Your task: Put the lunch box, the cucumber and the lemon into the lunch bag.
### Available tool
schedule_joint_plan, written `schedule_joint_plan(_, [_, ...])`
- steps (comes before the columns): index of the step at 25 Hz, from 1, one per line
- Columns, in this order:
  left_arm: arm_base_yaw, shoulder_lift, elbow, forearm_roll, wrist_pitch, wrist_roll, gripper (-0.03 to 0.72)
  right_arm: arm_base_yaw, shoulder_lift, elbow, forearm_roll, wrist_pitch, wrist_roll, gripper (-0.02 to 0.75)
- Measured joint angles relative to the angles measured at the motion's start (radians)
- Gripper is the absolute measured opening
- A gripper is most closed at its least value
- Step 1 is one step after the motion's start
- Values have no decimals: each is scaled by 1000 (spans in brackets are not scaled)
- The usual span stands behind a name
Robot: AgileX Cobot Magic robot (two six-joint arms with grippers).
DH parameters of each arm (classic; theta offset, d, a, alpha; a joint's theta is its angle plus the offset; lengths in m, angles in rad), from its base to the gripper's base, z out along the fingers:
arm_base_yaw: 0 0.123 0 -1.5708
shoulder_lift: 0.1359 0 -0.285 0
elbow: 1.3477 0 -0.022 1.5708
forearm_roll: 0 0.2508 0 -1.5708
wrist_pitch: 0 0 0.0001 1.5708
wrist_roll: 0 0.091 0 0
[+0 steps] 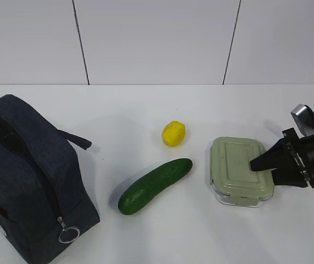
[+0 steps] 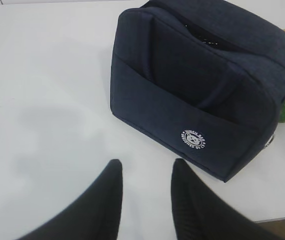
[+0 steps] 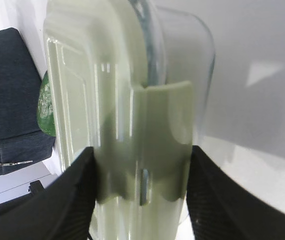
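Right gripper [image 1: 263, 165] clamped on lunch box [image 1: 237, 169] end, cucumber [image 1: 155, 185] lying diagonally, left gripper [image 2: 146, 192] parted, empty

We record a dark navy lunch bag [image 1: 25, 176] of plain woven fabric, with a silver metal ring pull [image 1: 68, 235] and a small round white printed logo [image 2: 194, 139] on its side. Right of the bag lies a glossy dark green cucumber [image 1: 154, 185]; beyond the cucumber, a bright yellow lemon [image 1: 173, 133]. Right of the cucumber, the lunch box [image 1: 239, 170] has a pale sage-green lid over a clear base. The desk [image 1: 146, 110] is plain white. Both pincers are black.
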Motion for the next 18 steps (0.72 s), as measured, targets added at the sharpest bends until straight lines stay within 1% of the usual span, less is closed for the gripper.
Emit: schedule_joint_plan(18, [0,0,0,0,0,0,242,0,-110,0,7,-20,41,391])
